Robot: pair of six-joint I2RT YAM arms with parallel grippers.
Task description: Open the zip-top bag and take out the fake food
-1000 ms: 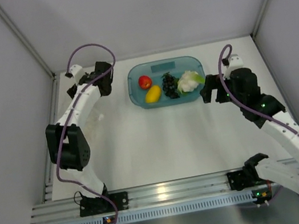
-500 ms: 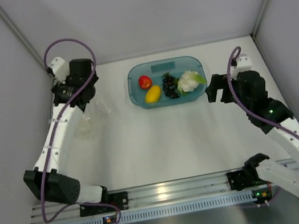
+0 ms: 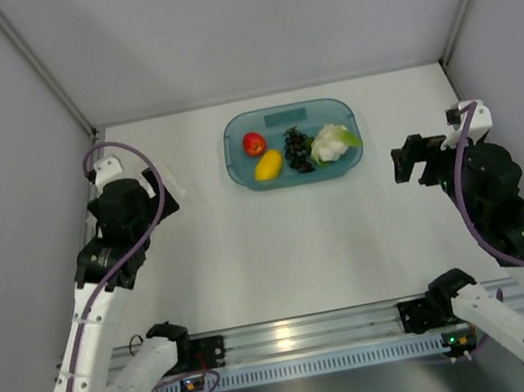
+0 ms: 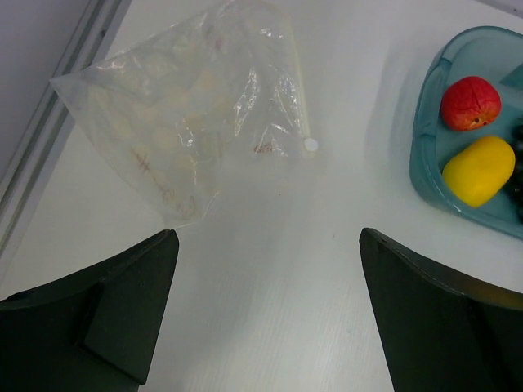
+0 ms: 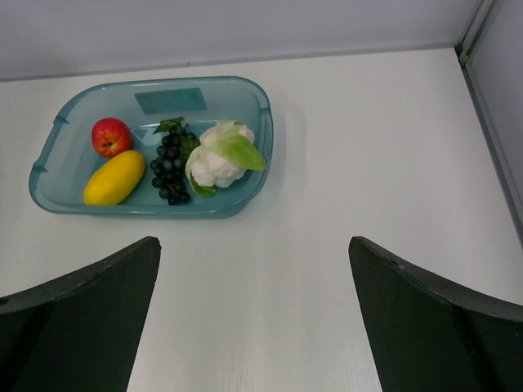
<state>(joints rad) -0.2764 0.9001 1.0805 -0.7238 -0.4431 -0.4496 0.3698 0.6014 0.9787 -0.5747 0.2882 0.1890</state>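
Left wrist: zip-top bag point(image 4: 184, 114) lies flat near the left table point(image 4: 270, 269) edge

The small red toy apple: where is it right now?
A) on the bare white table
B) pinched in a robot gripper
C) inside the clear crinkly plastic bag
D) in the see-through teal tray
D: the small red plastic apple lies in the translucent teal rectangular tray beside the yellow oval fruit, while the clear crinkly zip-top bag lies apart from the tray.
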